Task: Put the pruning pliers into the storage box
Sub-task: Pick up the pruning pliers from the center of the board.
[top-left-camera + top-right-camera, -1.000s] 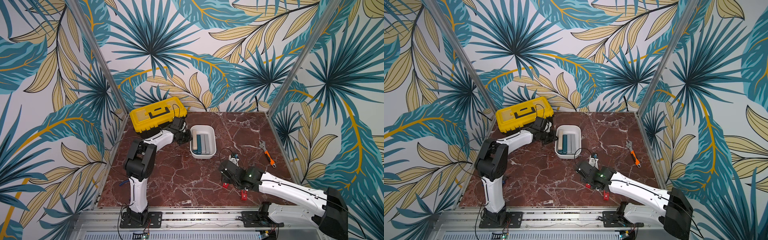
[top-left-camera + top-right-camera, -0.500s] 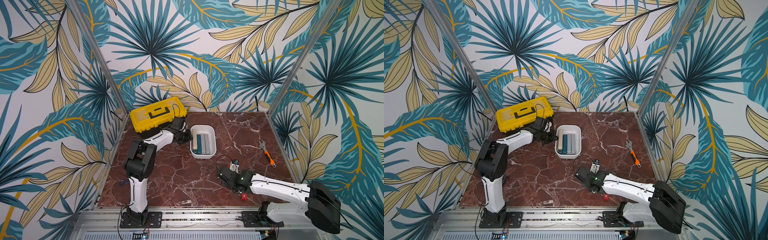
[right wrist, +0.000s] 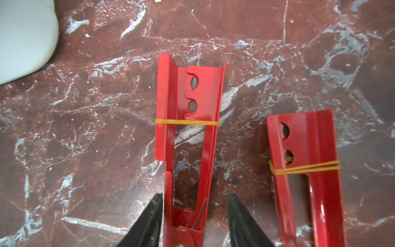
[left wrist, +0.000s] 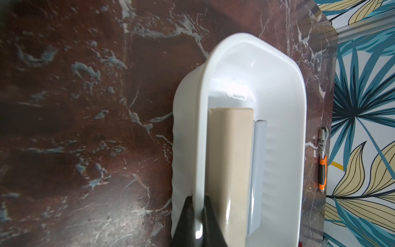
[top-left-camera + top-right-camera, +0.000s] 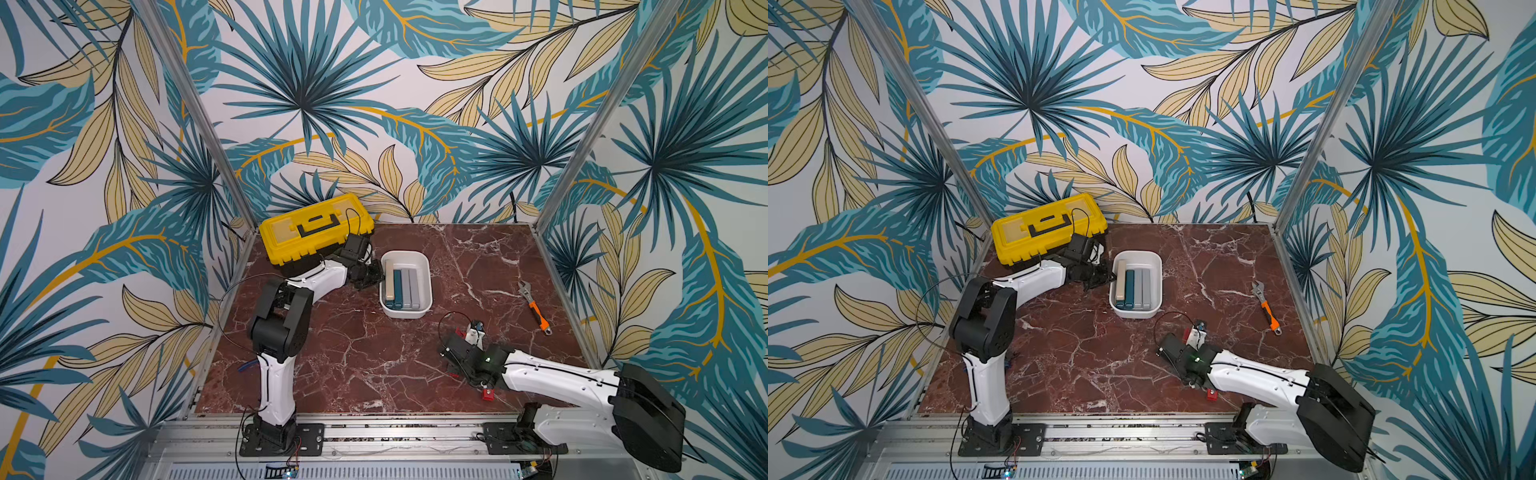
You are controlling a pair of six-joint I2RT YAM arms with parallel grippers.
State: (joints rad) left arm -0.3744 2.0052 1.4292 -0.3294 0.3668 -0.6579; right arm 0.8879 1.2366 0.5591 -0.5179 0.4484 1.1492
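Shifted a bit since a second ago: the right arm, whose right gripper is now spread loosely astride one flat red cutout pruning plier near the red-brown marble table's front edge. Left gripper is clamped on the white rounded plastic storage tub's rim, nearer the back edge.

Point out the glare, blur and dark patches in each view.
Left wrist view: glare streaks on the box wall, one edge of the picture darkened, left hand soft. Right wrist view: shine on the red pliers, box corner blurred. In both top views: even light, no strong glare.
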